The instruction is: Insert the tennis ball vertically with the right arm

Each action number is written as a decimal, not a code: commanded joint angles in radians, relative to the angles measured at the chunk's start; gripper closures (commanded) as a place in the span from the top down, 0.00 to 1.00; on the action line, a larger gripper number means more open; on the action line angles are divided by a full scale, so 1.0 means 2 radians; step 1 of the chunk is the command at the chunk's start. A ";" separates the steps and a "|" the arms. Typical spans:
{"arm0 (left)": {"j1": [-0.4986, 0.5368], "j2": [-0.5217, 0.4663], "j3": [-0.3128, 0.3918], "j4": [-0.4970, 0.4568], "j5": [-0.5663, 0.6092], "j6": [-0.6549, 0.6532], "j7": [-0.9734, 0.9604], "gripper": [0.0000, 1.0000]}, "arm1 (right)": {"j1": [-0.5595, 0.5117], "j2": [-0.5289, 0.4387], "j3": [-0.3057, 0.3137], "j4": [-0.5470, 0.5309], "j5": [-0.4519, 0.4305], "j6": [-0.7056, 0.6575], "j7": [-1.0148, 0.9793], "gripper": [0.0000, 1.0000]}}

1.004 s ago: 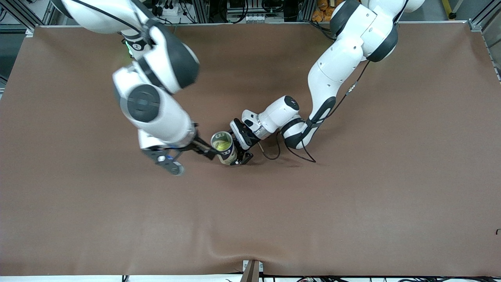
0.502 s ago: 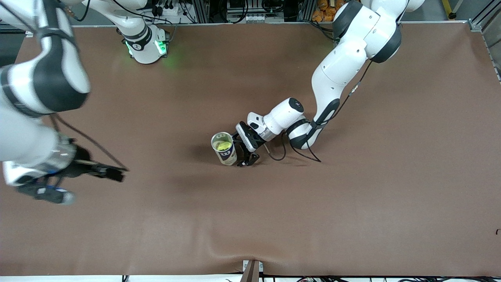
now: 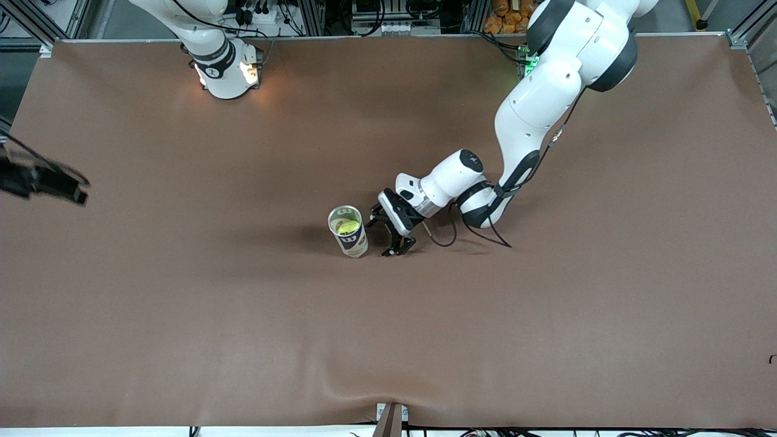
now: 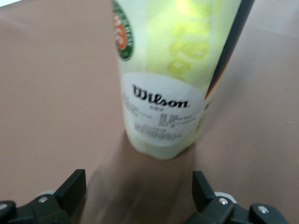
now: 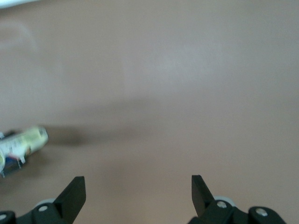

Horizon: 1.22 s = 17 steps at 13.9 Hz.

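A clear Wilson tennis-ball can (image 3: 349,233) stands upright in the middle of the table. A yellow tennis ball (image 3: 346,226) sits inside its open top. My left gripper (image 3: 389,235) is low at the table beside the can, toward the left arm's end, open and a little apart from it. In the left wrist view the can (image 4: 163,107) stands just ahead of the open, empty gripper (image 4: 138,192). My right gripper (image 3: 71,187) is far off at the right arm's end of the table. The right wrist view shows it (image 5: 138,193) open and empty, with the can (image 5: 24,143) small in the distance.
The brown table mat (image 3: 546,315) is bare around the can. The left arm's forearm and cable (image 3: 461,200) reach down from its base to the table beside the can. The right arm's base (image 3: 224,67) stands at the back edge.
The right arm has swung away from over the can to the right arm's end of the table. The left gripper has drawn back a little from the can, which stays upright.
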 commanded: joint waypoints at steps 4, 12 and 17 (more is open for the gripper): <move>0.069 -0.042 -0.023 -0.056 0.018 -0.009 -0.011 1.00 | 0.013 -0.109 -0.034 -0.156 0.000 0.039 -0.028 1.00; 0.226 -0.058 -0.134 -0.047 0.018 -0.162 -0.011 1.00 | 0.088 -0.144 -0.121 -0.219 0.000 0.113 -0.067 1.00; 0.300 -0.090 -0.223 0.034 0.014 -0.458 -0.011 1.00 | 0.092 -0.137 -0.119 -0.208 -0.003 0.113 -0.070 1.00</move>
